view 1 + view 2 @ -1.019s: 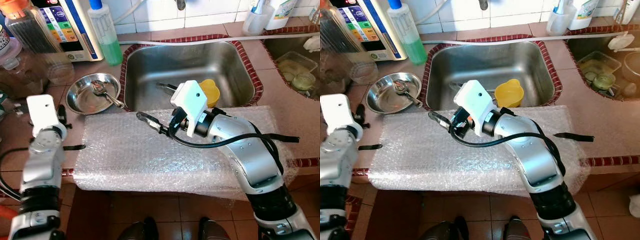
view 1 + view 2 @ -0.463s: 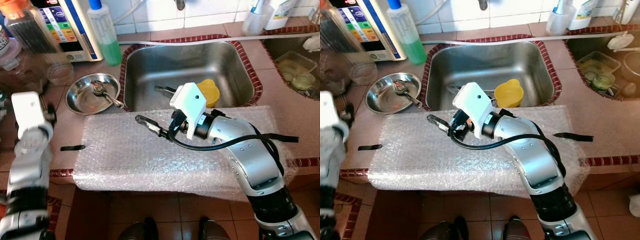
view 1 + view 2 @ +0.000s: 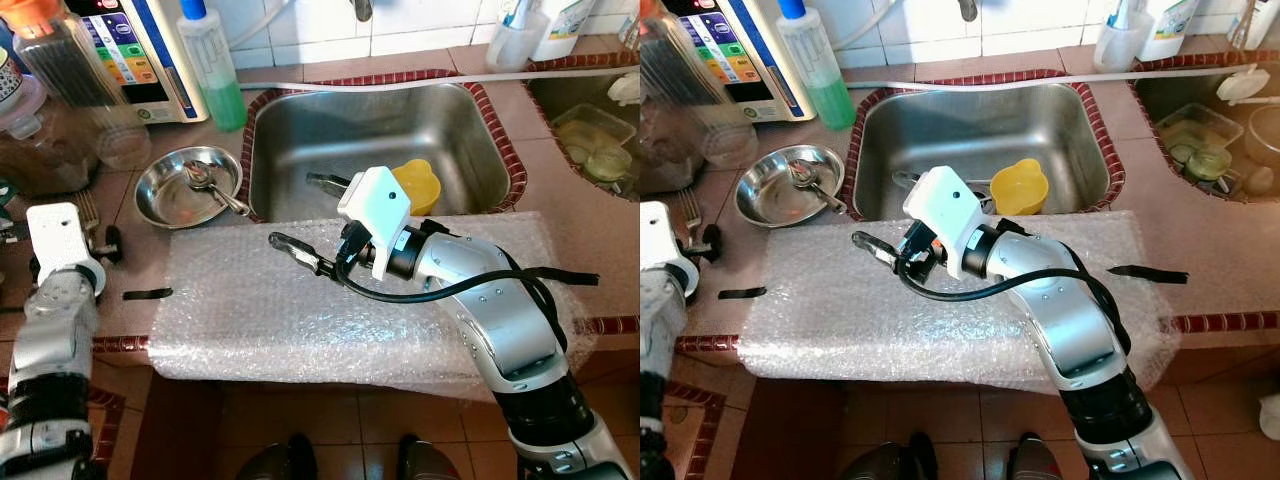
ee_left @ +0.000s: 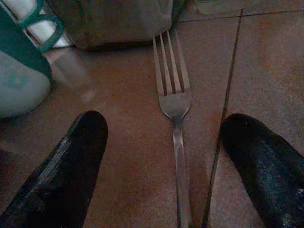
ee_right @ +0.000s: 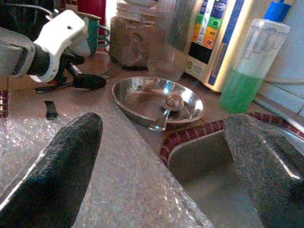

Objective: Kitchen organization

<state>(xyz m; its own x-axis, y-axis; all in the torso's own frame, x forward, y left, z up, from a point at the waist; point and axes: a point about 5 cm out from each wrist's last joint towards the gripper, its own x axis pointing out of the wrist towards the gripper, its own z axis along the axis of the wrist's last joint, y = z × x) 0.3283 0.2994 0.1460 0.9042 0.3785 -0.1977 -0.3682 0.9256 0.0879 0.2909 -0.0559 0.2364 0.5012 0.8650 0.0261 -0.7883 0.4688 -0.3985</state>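
Steel is what the left end effector (image 4: 164,156) is after: a fork (image 4: 174,118) lies flat on the tiled desk (image 3: 130,265), tines toward a brown jar (image 4: 114,21), and the 2 black fingers straddle its handle, spread wide and holding nothing. In the head views this end effector sits at the desk's left edge, just beside the fork (image 3: 88,208).

The right end effector (image 3: 305,215) hovers over the bubble wrap (image 3: 300,310) at the rim of the sink (image 3: 300,130), fingers wide apart and empty, pointing toward a steel bowl (image 3: 165,195) that holds a spoon (image 3: 205,182).

To pick the fork up well, I would lower until both fingertips touch the tile, keep the handle centred between them, then close slowly; a thin flat handle may slip or tip. The jar and a teal mug (image 4: 21,61) stand near, so lifting straight up looks safest.
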